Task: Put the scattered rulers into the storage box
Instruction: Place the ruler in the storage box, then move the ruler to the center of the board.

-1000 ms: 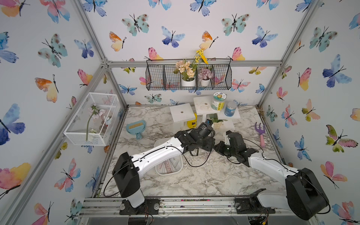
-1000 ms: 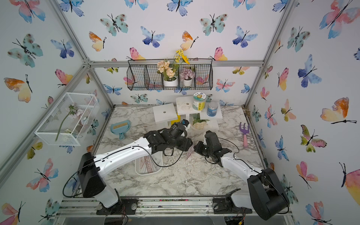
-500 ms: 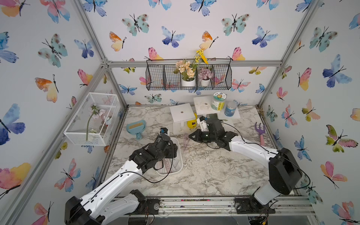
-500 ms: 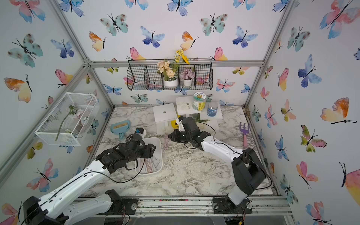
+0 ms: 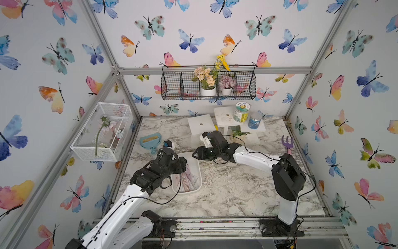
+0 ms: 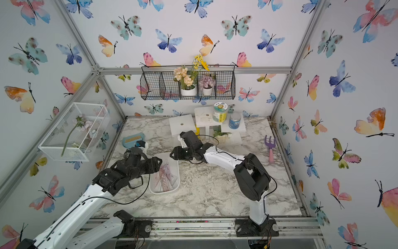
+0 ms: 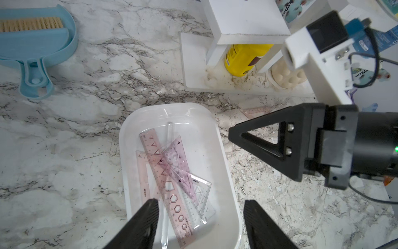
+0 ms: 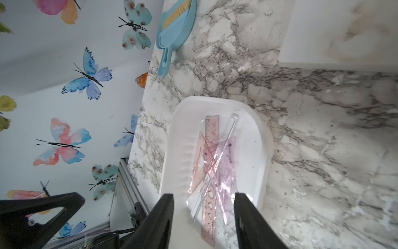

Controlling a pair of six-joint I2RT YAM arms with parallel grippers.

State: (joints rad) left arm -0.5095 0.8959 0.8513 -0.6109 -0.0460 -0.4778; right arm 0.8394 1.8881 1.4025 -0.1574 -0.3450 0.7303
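Pink rulers (image 7: 170, 172) piled in box (image 7: 193, 125) | right hand (image 8: 204, 195) just opened above box, empty | left hand (image 7: 201, 201) wide, empty | stray ruler (image 7: 255, 111) near box: fetch next

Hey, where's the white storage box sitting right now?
In both top views the storage box sits on the marble table, left of centre, just in front of the blue dustpan, with rulers lying inside it.

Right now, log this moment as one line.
left pincer: open over storage box | right pincer: open, empty | rulers: piled in box | stray ruler: apparently on table near box
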